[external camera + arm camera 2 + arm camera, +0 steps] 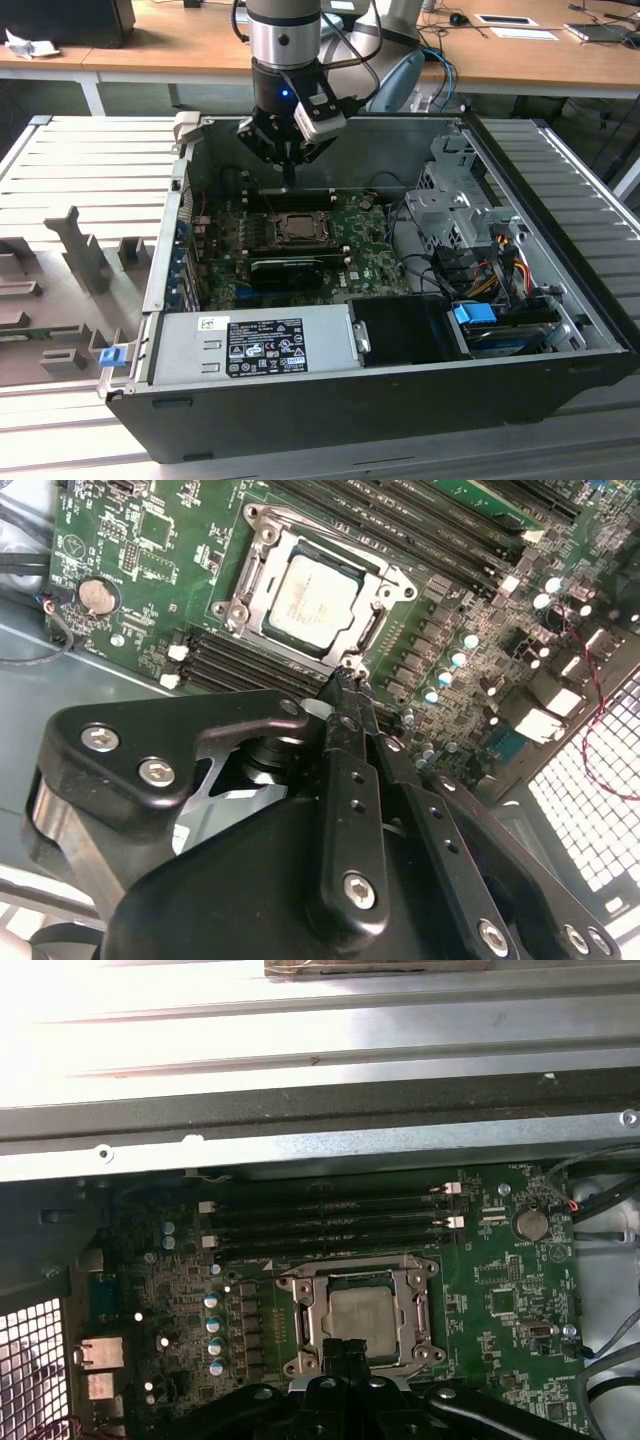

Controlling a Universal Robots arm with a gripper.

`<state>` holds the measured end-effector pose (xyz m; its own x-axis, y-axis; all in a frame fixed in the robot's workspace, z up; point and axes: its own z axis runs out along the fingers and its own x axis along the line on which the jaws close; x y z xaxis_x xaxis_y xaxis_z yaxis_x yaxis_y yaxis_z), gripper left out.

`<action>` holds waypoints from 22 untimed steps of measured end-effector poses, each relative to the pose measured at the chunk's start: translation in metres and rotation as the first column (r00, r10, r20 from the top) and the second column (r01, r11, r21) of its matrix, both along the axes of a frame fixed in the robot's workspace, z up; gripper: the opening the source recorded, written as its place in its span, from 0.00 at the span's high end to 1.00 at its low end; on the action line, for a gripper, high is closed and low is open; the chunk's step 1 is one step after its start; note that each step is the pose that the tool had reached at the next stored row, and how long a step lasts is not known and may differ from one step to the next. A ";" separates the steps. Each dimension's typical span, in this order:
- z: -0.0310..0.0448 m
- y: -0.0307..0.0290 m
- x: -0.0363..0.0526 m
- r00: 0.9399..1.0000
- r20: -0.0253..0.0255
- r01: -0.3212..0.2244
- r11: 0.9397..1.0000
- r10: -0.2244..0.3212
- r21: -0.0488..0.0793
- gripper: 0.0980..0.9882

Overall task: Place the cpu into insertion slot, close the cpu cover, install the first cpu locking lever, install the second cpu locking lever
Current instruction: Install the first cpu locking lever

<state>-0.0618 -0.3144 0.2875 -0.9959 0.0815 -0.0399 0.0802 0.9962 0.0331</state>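
Note:
The cpu (298,228) (315,590) (362,1317) lies flat in the insertion slot (276,232) on the green board, pale face up. The cpu cover (262,578) (302,1312) lies down around it, and the chip shows through its window. My gripper (288,184) (348,683) (346,1346) hangs just above the board with its fingers pressed together and nothing between them. Its tips are beside one edge of the socket, toward the memory slots in the exterior view. I cannot tell how the locking levers stand.
The board sits deep in an open computer case (330,405). A grey labelled power-supply box (265,345) and a black expansion card (285,268) lie on the near side of the socket. Memory slots (330,1222), a drive cage (450,200) and cables (490,272) crowd the rest.

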 end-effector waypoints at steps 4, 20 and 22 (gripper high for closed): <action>-0.0003 0.0000 -0.0006 1.000 0.000 0.000 1.000 0.000 0.005 0.99; -0.0034 0.0000 -0.0045 1.000 0.000 0.000 1.000 0.000 0.013 0.99; -0.0037 0.0000 -0.0046 1.000 0.000 0.000 1.000 0.000 0.014 0.99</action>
